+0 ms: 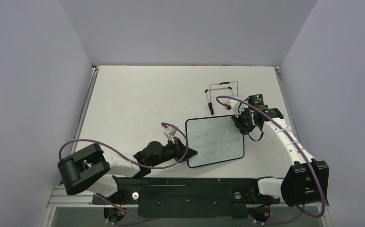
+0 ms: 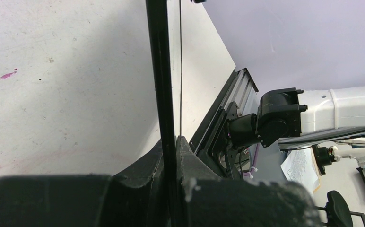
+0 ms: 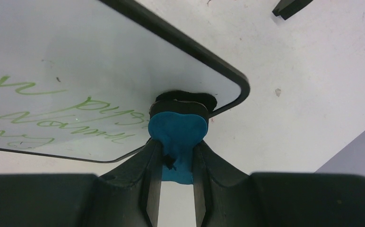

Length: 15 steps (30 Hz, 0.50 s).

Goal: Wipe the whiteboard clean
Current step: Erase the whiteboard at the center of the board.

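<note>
The whiteboard (image 1: 214, 128), white with a thin black frame and green handwriting (image 1: 216, 144), is held tilted over the table's near middle. My left gripper (image 1: 185, 153) is shut on its lower left edge. In the left wrist view the black frame (image 2: 164, 71) runs edge-on between the closed fingers of that gripper (image 2: 176, 144). My right gripper (image 1: 241, 124) is shut on a small blue eraser (image 3: 178, 126). In the right wrist view the eraser's dark pad presses on the whiteboard (image 3: 76, 52) near a rounded corner, beside the green writing (image 3: 53, 109), with the gripper (image 3: 177, 153) just behind it.
A thin wire stand with black feet (image 1: 222, 92) stands behind the board on the white table (image 1: 138, 99). A black piece (image 3: 291, 5) lies on the table past the board's corner. A small purple stain (image 2: 8, 74) marks the tabletop. Grey walls close three sides.
</note>
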### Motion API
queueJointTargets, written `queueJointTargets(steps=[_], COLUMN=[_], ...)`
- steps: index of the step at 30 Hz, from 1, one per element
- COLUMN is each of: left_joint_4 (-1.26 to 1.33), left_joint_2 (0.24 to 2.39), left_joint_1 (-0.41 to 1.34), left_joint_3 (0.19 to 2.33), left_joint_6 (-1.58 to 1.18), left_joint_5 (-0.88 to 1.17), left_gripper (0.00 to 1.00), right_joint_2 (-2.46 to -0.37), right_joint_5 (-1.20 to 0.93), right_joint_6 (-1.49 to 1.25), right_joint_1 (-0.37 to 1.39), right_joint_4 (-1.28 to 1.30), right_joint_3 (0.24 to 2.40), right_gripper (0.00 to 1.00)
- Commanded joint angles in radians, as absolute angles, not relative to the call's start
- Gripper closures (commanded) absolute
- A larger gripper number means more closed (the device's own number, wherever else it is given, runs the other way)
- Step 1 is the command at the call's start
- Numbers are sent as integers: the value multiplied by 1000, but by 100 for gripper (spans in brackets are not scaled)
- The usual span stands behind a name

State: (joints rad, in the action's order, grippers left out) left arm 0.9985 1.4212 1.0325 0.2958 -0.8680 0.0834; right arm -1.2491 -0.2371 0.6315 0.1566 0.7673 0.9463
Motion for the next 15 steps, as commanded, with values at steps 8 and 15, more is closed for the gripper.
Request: queueJointTargets(steps=[8,15], left_joint_4=[1059,1058], left_joint_2=[1384,1383], left_joint_1=[1040,1040], left_joint_3=[308,309], left_joint_6=[-809,-807], left_joint_5=[128,129], left_gripper=[100,100], right_joint_2=[-1261,-1195], right_joint_5=[-266,-297], right_joint_6=[625,697], right_joint_1=[194,265], right_joint_4=[761,832], right_joint_3=[1051,947], right_gripper=[100,100])
